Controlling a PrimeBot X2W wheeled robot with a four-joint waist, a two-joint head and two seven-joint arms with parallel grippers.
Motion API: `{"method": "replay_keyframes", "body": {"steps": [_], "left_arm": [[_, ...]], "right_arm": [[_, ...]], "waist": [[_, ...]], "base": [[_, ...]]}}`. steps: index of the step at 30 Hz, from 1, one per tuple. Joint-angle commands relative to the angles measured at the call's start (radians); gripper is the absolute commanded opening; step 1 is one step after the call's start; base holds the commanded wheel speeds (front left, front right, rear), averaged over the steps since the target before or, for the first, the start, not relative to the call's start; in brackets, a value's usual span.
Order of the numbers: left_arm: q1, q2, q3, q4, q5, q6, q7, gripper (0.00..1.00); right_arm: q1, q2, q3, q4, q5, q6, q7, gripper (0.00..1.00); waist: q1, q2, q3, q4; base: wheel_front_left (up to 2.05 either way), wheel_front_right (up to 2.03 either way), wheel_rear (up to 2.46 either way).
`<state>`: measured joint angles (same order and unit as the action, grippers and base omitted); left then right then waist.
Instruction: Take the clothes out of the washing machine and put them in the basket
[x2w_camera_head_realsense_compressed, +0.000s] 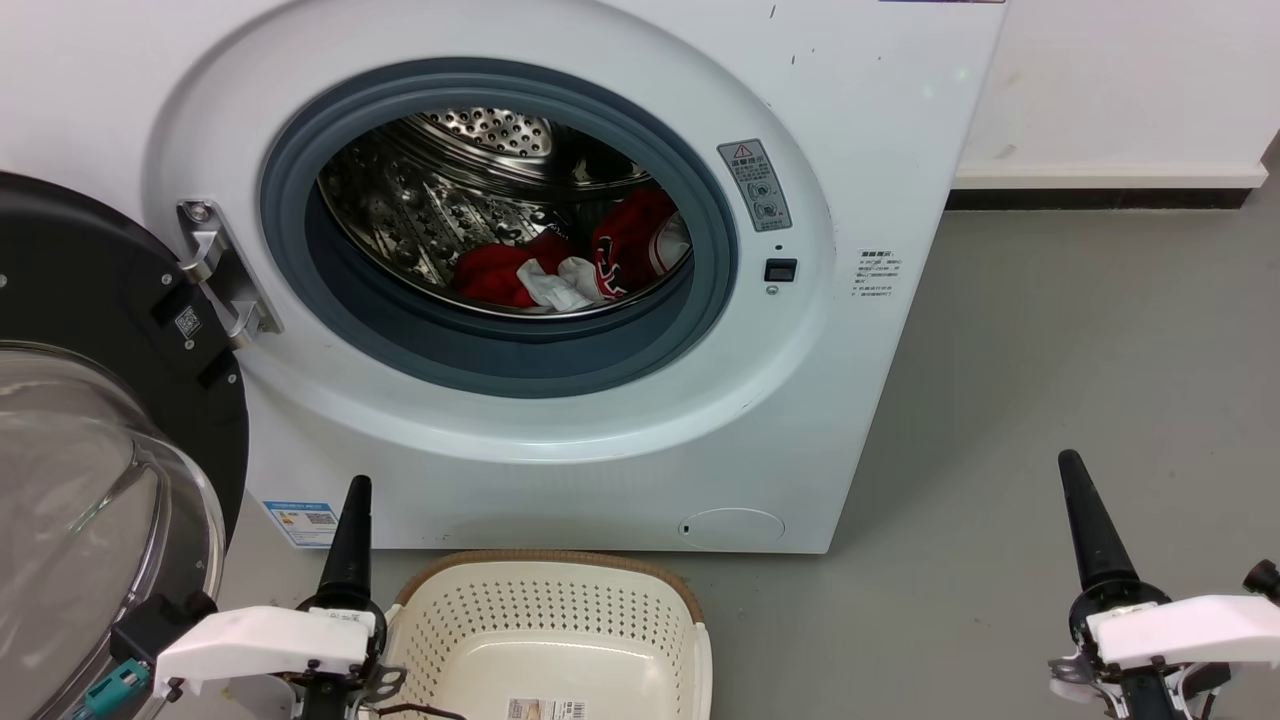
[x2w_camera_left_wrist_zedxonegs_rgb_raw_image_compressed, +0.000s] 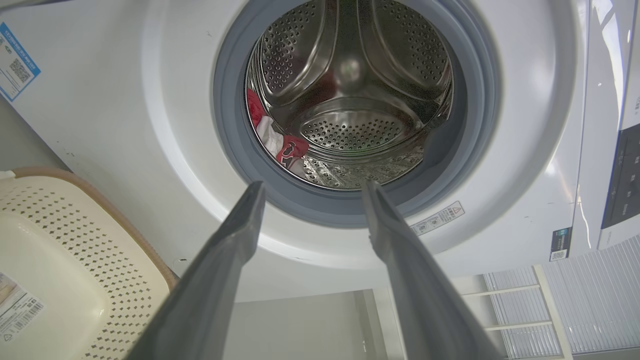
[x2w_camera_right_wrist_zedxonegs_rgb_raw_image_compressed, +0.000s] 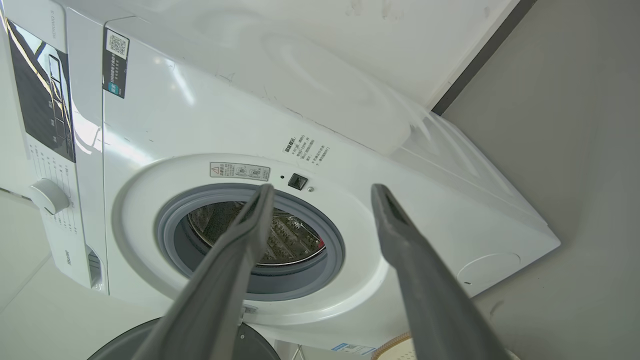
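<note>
Left gripper (x2w_camera_left_wrist_zedxonegs_rgb_raw_image_compressed: 312, 184): two long dark fingers, apart, nothing between them, aimed at the open mouth of the washing machine (x2w_camera_head_realsense_compressed: 880, 150). Right gripper (x2w_camera_right_wrist_zedxonegs_rgb_raw_image_compressed: 322, 186): fingers likewise apart and empty, low over the grey floor (x2w_camera_head_realsense_compressed: 1050, 350) to the right of the machine front. Neither touches cloth.

Basket (x2w_camera_head_realsense_compressed: 560, 610): stands on the floor just beside the foot of the machine, below the opening and next to the left gripper. Cream plastic, walls perforated in rows, brown trim on the rim, barcode label (x2w_camera_head_realsense_compressed: 547, 709) on the smooth bottom. What shows of its inside holds no cloth.

Door (x2w_camera_head_realsense_compressed: 100, 300): swung open to the left, black rim, domed clear glass.

Clothes (x2w_camera_head_realsense_compressed: 560, 270): all inside the drum (x2w_camera_head_realsense_compressed: 430, 200), heaped on its lower wall toward the right of the opening. Red jersey (x2w_camera_head_realsense_compressed: 630, 235), soft and crumpled, with dark white-edged marking; white cloth (x2w_camera_head_realsense_compressed: 555, 283) bunched against it. The drum is shiny steel, perforated, with raised ribs. A thick grey rubber ring (x2w_camera_head_realsense_compressed: 500, 355) lines the opening.

Assessment: access is made, the transfer is not yet begun. Every garment is yet to be reached, gripped, lifted over the rubber ring and dropped into the basket. The heap looks limp and tangled, so one pull may bring several pieces or only part of one.
</note>
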<state>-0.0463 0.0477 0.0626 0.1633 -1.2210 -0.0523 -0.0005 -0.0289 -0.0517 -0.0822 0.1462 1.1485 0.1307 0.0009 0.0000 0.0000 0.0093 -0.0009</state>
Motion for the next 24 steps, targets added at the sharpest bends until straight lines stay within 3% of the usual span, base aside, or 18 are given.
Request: {"method": "replay_keyframes", "body": {"steps": [1,24], "left_arm": [[-0.005,0.002,-0.007,-0.025,0.038,0.006,-0.01,1.0],[0.028,0.003,-0.063,-0.096,0.419,0.049,-0.092,1.0]], "right_arm": [[-0.002,0.0,0.005,-0.03,-0.046,0.0,-0.01,1.0],[0.043,0.001,0.062,-0.126,-0.483,0.0,-0.093,1.0]], "waist": [[0.0,0.0,0.001,0.0],[0.0,0.0,0.008,-0.007]], "base": [[0.0,0.0,0.0],[0.0,0.0,0.0]]}}
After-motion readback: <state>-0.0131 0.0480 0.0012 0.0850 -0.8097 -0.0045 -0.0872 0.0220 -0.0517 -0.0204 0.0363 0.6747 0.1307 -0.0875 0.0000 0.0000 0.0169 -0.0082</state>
